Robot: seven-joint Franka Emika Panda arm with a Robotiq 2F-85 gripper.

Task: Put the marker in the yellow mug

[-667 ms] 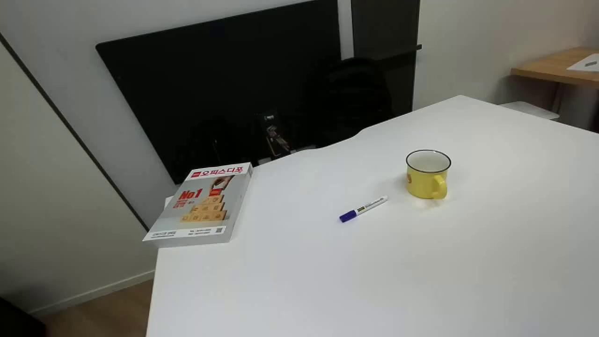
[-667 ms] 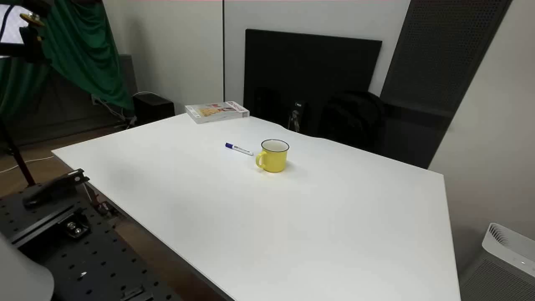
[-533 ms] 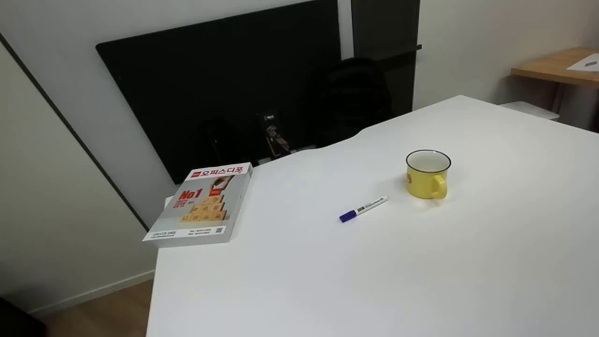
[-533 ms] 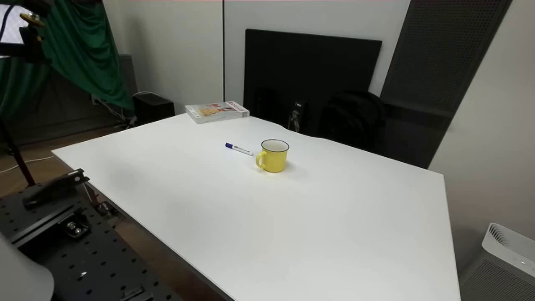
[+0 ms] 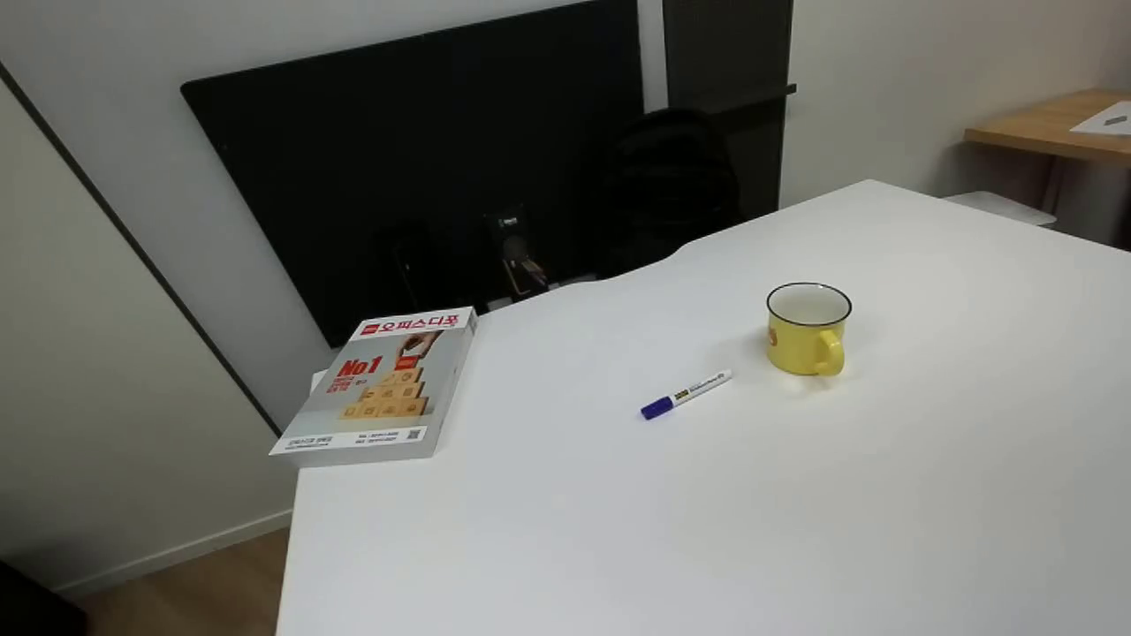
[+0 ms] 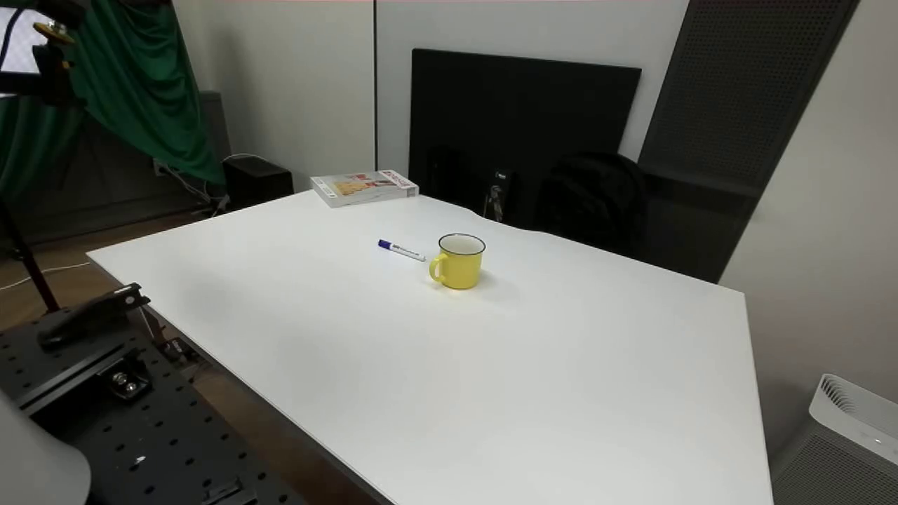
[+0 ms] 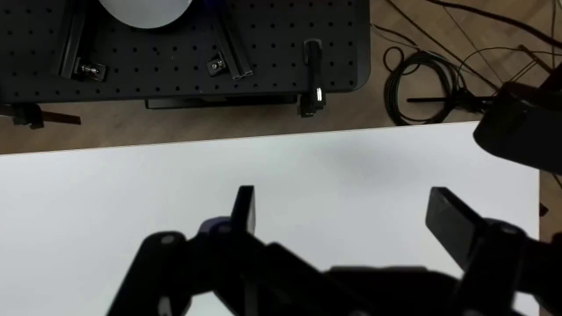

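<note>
The marker, with a white barrel and dark blue cap, lies on the white table in both exterior views [image 5: 698, 389] [image 6: 407, 252]. The yellow mug stands upright close beside the marker's white end, apart from it, in both exterior views [image 5: 795, 349] [image 6: 461, 272]. Its handle shows and its pale inside looks empty from these angles. My gripper [image 7: 344, 206] shows only in the wrist view. Its two black fingers are wide apart with nothing between them. It is above the table near the edge by the robot base. Marker and mug are out of the wrist view.
A thick catalogue [image 5: 375, 389] lies at the table's corner, also in an exterior view [image 6: 365, 188]. The black perforated base plate [image 7: 272, 57] lies beyond the table edge, across a gap. Coiled cables [image 7: 421, 87] lie on the floor. A dark panel [image 5: 424, 159] stands behind the table.
</note>
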